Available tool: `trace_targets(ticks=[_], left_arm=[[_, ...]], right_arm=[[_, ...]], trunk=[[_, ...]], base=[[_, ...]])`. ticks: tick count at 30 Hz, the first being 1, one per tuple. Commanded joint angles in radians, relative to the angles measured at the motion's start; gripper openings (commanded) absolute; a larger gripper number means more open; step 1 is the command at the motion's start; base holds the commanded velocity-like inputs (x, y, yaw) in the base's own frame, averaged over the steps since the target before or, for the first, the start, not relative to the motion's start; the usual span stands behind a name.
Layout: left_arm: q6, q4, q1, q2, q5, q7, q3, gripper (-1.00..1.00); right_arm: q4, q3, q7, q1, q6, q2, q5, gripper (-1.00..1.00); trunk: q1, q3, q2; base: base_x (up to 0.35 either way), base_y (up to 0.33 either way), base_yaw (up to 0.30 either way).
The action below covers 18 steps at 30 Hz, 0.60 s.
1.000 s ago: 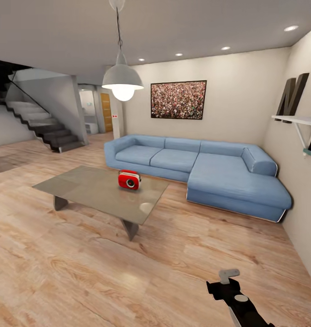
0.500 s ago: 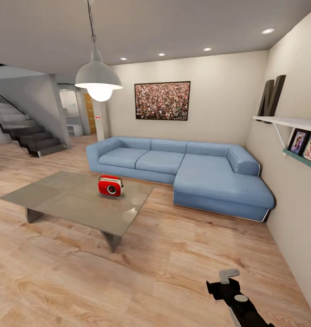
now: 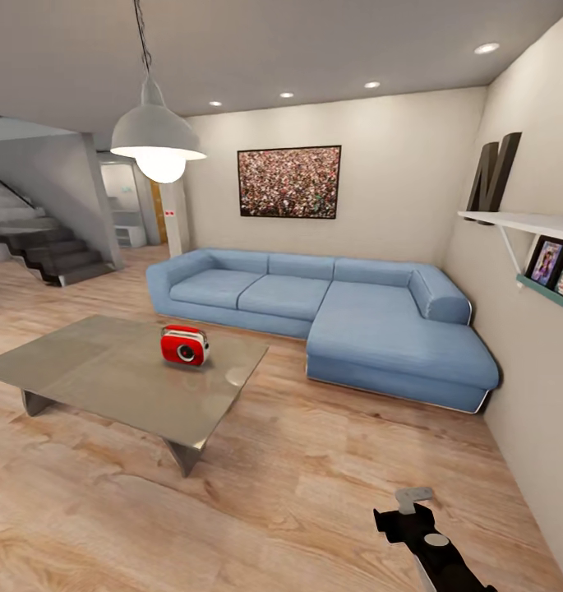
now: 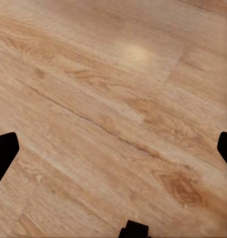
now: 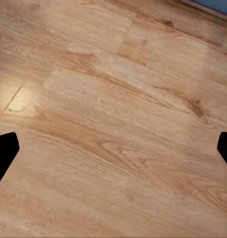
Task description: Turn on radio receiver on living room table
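**Living room layout**

The radio receiver stands on the table, toward its far right part. The sofa sits behind and right of the table, against the back wall. The staircase lies far left.

red radio receiver, blue sofa

Red radio receiver on grey table

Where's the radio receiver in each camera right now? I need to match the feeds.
Head view: radio receiver left of centre, on the table, in front of the sofa.
Left wrist view: looking at plank floor.
Right wrist view: plank floor, with a strip of sofa base.
Shared landmark: the plank floor.
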Motion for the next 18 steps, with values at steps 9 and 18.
trace_targets(ticks=[9,18], left_arm=[[0.0,0.0,0.0,0.0,0.0,0.0,0.0,1.0],[0.0,0.0,0.0,0.0,0.0,0.0,0.0,1.0]], right_arm=[[0.0,0.0,0.0,0.0,0.0,0.0,0.0,1.0],[0.0,0.002,-0.002,0.0,0.0,0.0,0.0,1.0]], trunk=[[0.0,0.0,0.0],[0.0,0.0,0.0]], base=[[0.284,-0.18,0.0],[0.284,-0.18,0.0]])
